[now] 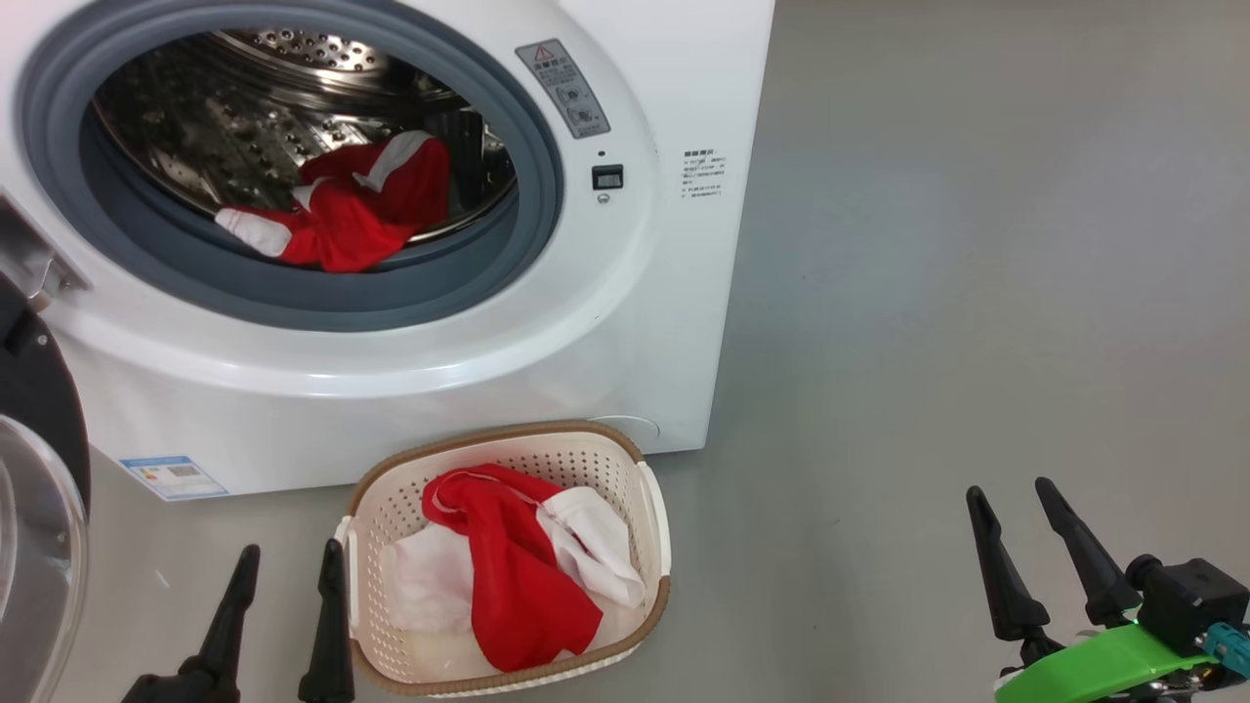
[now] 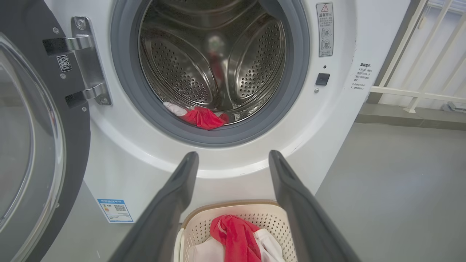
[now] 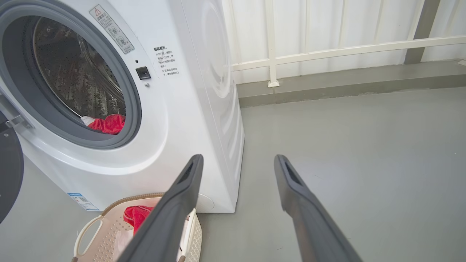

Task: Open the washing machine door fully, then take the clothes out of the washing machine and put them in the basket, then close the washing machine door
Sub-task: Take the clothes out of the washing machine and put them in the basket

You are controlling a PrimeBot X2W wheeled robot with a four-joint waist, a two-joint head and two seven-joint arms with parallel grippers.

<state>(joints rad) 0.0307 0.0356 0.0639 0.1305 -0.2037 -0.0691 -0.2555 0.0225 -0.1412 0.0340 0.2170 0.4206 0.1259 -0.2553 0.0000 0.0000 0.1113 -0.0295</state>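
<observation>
The washing machine point(image 1: 547, 391) stands with its door point(image 1: 39, 508) swung wide open to the left, glass bowl facing out; the door point(image 2: 32, 145) also fills the left of the left wrist view. Red and white clothes point(image 1: 347, 210) lie at the drum's front lip, also seen as clothes point(image 2: 200, 117) and clothes point(image 3: 107, 123). More red and white clothes point(image 1: 518, 566) lie in the basket point(image 1: 391, 488) on the floor before the machine. My left gripper point(image 1: 288, 561) is open and empty just left of the basket. My right gripper point(image 1: 1011, 493) is open and empty, far right over bare floor.
Grey floor point(image 1: 977, 293) stretches to the right of the machine. A white railing point(image 3: 327, 51) and a low grey kerb point(image 3: 346, 80) run behind it. A blue label point(image 1: 174, 476) marks the machine's lower front.
</observation>
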